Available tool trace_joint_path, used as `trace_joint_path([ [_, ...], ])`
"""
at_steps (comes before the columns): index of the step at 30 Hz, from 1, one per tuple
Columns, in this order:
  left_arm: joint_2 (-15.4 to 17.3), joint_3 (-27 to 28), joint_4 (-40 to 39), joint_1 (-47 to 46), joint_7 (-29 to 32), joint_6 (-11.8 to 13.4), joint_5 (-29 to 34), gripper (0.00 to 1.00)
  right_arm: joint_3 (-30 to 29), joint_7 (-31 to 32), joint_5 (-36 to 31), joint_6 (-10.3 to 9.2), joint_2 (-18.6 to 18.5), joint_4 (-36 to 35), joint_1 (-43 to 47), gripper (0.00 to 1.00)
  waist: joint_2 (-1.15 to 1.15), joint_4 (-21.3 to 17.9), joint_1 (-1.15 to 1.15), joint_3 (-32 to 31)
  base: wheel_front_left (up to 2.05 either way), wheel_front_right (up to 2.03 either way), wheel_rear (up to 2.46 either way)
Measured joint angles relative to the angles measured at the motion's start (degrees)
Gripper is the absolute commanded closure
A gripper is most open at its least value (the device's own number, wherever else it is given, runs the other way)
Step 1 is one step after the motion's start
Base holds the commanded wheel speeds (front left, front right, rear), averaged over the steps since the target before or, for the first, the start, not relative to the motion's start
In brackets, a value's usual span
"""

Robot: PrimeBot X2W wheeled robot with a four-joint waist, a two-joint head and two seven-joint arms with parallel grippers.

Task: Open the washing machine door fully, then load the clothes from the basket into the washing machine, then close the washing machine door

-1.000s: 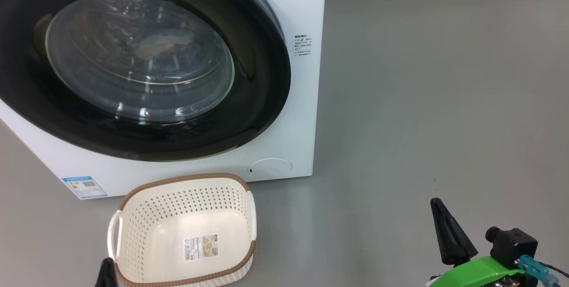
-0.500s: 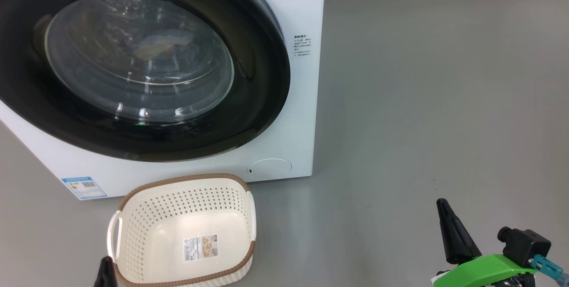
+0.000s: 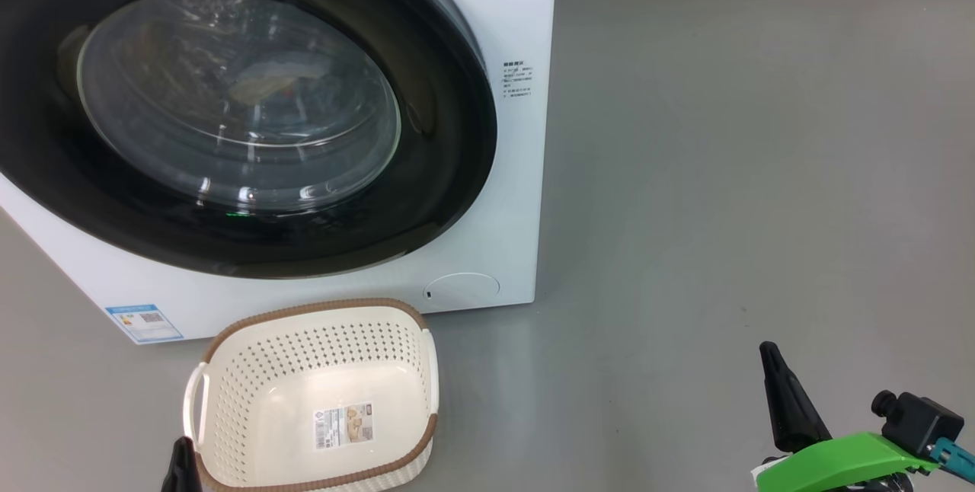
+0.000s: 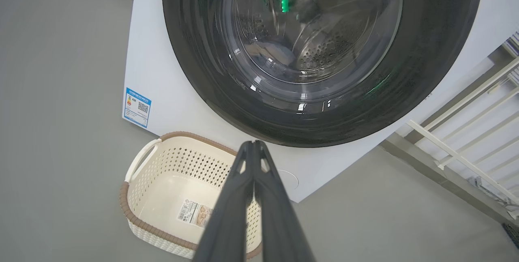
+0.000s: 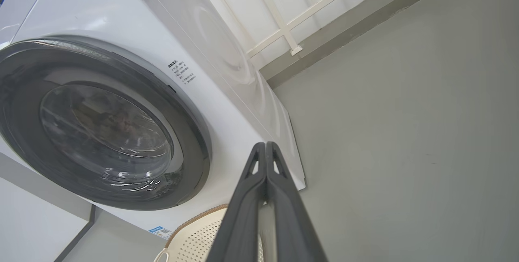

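The clothes (image 3: 280,79) look blurred behind the washing machine door (image 3: 449,172)

Both grippers were held low and well apart, one to each side of the robot. The left gripper (image 3: 181,468) showed just its dark tip at the bottom of the head view, pointing forward. Seen along its own wrist, its two long fingers (image 4: 229,217) lay pressed together right up to the tips, with nothing between them. The right gripper (image 3: 772,361) stood out on the robot's right, its fingers (image 5: 243,217) likewise flat against each other in one tapering black spike, leaning slightly inward and empty. Behind it sat a bright green wrist bracket (image 3: 834,463), with a black camera block (image 3: 914,422) and a teal plug (image 3: 952,452) on its outer side.
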Motion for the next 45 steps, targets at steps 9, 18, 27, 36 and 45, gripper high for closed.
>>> trace_joint_path([
  [9,0.23,0.23,0.74,-1.27,1.51,-0.60,-6.03,1.00,-0.38,1.42,6.10,0.00,-0.02,0.14,-0.05,1.00,0.00,-0.05,0.00,-0.08,0.00,0.00,0.00],
  [18,0.38,0.37,1.59,-2.33,2.76,-1.31,-11.59,1.00,-0.74,2.93,11.52,0.00,-0.07,0.30,-0.30,1.00,0.00,-0.10,0.00,-0.16,0.00,0.00,0.00],
  [27,0.47,0.49,2.23,-3.50,4.26,-1.42,-17.38,1.00,-1.21,4.20,17.28,0.00,-0.09,0.43,-0.39,1.00,0.00,-0.14,0.00,-0.24,0.00,0.00,0.00],
  [36,0.51,0.64,3.14,-4.65,5.77,-1.90,-23.19,1.00,-1.92,5.76,23.19,-0.01,-0.09,0.58,-0.43,1.00,0.00,-0.19,0.00,-0.32,0.00,0.00,0.00],
  [45,0.65,0.78,3.89,-5.82,7.27,-2.37,-28.64,1.00,-2.35,7.10,28.40,-0.07,-0.10,0.68,-0.70,1.00,0.00,-0.23,0.00,-0.40,0.00,0.00,0.00],
])
